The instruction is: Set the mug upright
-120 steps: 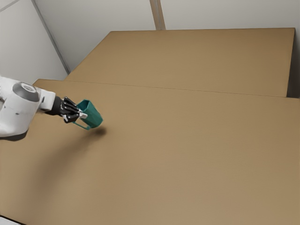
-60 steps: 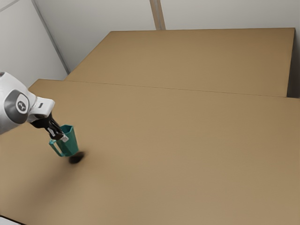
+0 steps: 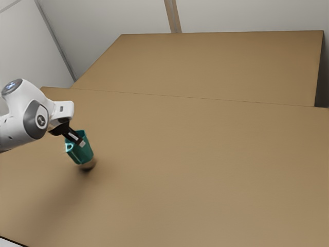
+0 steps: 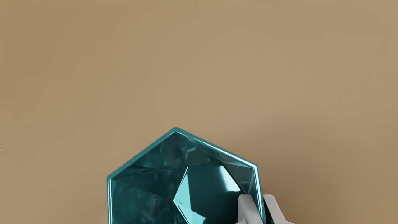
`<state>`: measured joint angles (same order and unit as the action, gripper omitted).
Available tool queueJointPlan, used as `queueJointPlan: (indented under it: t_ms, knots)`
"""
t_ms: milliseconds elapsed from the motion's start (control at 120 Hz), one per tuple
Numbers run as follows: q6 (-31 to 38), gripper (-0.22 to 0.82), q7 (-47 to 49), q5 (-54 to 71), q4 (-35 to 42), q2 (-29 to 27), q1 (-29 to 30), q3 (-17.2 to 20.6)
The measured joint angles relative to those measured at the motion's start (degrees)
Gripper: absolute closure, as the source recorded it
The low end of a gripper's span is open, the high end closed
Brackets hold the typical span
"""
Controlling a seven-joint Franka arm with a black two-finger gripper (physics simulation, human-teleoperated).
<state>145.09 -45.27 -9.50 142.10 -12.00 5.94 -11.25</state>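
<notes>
The gripper has the green mug pinched by its wall, one finger inside and the other outside; the mug leans a little, mouth up, over the surface, toward the exterior view's left

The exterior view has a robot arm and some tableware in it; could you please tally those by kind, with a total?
Robot arm, white: 1
Mug, teal: 1
Total: 2
</notes>
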Motion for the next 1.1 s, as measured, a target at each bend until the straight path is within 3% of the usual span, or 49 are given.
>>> queueJointPlan:
  t_ms: [300,1000,1100]
  knots:
    - [3.5,0.79,7.6,-1.1,-1.6,3.5,-3.2,0.0]
    - [4.6,0.79,16.7,-2.0,-2.2,6.5,-4.1,0.0]
    - [4.3,0.66,17.2,-2.2,-2.2,6.5,-4.2,0.0]
